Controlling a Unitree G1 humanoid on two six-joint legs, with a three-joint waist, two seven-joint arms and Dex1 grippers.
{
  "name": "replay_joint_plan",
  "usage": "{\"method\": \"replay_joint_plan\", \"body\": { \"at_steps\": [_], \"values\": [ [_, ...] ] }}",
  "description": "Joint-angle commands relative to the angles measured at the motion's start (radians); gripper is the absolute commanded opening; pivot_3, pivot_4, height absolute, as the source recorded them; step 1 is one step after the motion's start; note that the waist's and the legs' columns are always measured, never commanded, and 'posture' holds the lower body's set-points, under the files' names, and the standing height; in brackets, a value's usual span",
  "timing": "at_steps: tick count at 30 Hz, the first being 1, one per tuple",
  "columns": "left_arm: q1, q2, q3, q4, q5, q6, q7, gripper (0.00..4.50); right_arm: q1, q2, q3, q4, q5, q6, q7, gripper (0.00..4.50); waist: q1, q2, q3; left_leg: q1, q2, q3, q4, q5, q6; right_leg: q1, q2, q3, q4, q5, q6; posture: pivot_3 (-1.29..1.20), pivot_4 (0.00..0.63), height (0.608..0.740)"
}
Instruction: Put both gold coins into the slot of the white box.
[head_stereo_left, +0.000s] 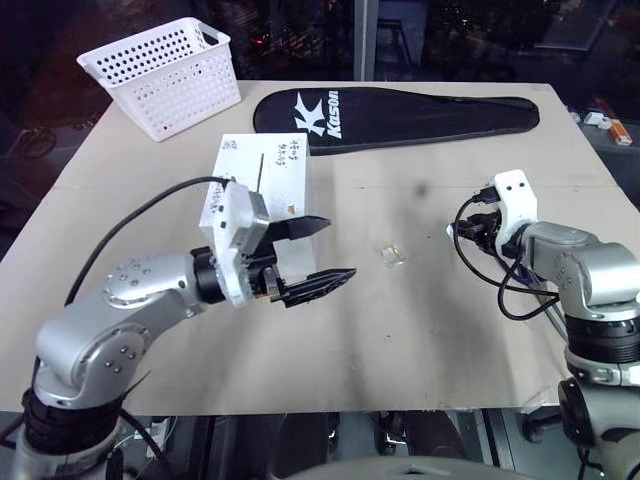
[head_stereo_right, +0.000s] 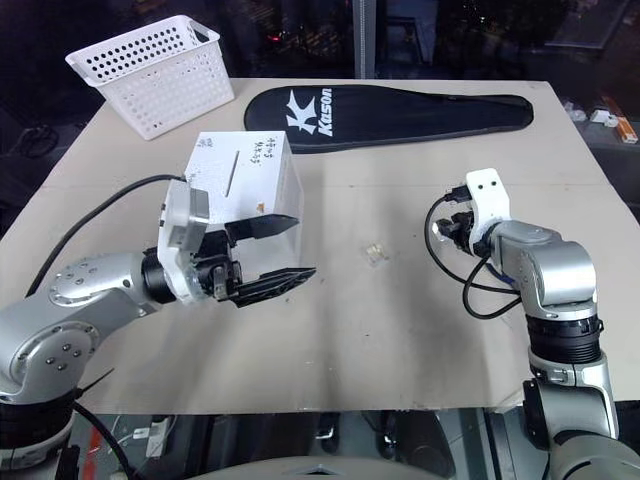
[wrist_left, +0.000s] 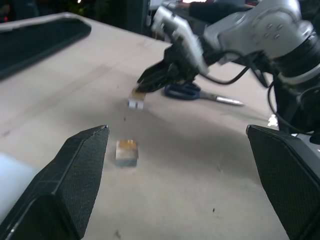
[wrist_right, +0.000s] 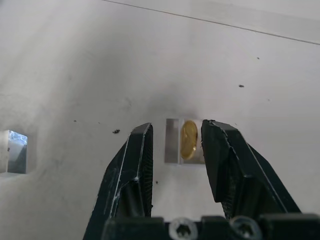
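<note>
Left claw (head_stereo_left: 338, 247) hangs released, its two black fingers spread wide, above the table (head_stereo_left: 400, 330) just in front of the white box (head_stereo_left: 262, 175). I can see the thin dark slot (head_stereo_left: 261, 170) on the box's top face.

Over on my right, the right claw (wrist_right: 177, 126) points down at the table with its fingers partly apart. One gold coin (wrist_right: 187, 140) in its clear case sits between the tips, close against one finger and with a gap to the other, so nothing is pinched.

Between the two claws, the second coin (head_stereo_left: 392, 255) lies on the table, well apart from the box.

Scissors (wrist_left: 190, 91) lie under the right arm. A white basket (head_stereo_left: 165, 75) and a black racket cover (head_stereo_left: 400, 115) sit at the far edge.
</note>
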Motion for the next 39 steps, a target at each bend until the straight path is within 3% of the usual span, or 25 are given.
{"method": "replay_joint_plan", "body": {
  "at_steps": [1, 8, 34, 37, 39],
  "values": [
    [-0.085, 0.055, 0.049, 0.047, -0.075, 0.036, -0.045, 4.50, -0.021, -0.012, -0.008, -0.025, 0.010, -0.012, -0.002, 1.66, 0.000, 0.000, 0.000, 0.000, 0.000, 0.000, 0.000, 0.000, 0.000, 0.000, 0.000, 0.000, 0.000, 0.000, 0.000, 0.00, 0.150, 0.738],
    [-0.219, 0.112, 0.037, 0.083, -0.140, 0.105, -0.046, 4.50, -0.020, -0.019, -0.010, -0.011, 0.020, -0.024, 0.003, 1.66, -0.002, 0.000, 0.000, 0.000, 0.000, 0.000, 0.000, 0.000, 0.000, 0.000, 0.000, 0.000, 0.000, 0.000, 0.000, 0.00, 0.150, 0.738],
    [-0.237, 0.089, -0.019, 0.030, -0.130, 0.122, -0.003, 4.50, -0.009, -0.023, -0.006, 0.025, 0.021, -0.025, -0.007, 1.66, -0.002, 0.000, 0.000, 0.000, 0.000, 0.001, 0.000, 0.000, -0.001, 0.000, 0.000, 0.001, 0.000, 0.000, 0.000, 0.00, 0.150, 0.738],
    [-0.234, 0.087, -0.016, 0.030, -0.129, 0.122, -0.005, 4.50, -0.007, -0.027, -0.006, 0.020, 0.021, -0.021, -0.007, 0.37, -0.002, 0.000, 0.000, 0.000, 0.000, 0.000, 0.000, 0.000, -0.001, 0.000, 0.000, 0.001, 0.000, 0.000, 0.000, 0.00, 0.150, 0.738],
    [-0.226, 0.087, -0.015, 0.027, -0.127, 0.119, -0.007, 4.50, -0.002, -0.032, -0.006, 0.011, 0.023, -0.015, -0.005, 0.37, -0.002, 0.000, 0.000, 0.000, 0.000, 0.001, 0.000, 0.000, -0.001, 0.000, 0.000, 0.001, 0.000, 0.000, 0.000, 0.00, 0.150, 0.738]
  ]
}}
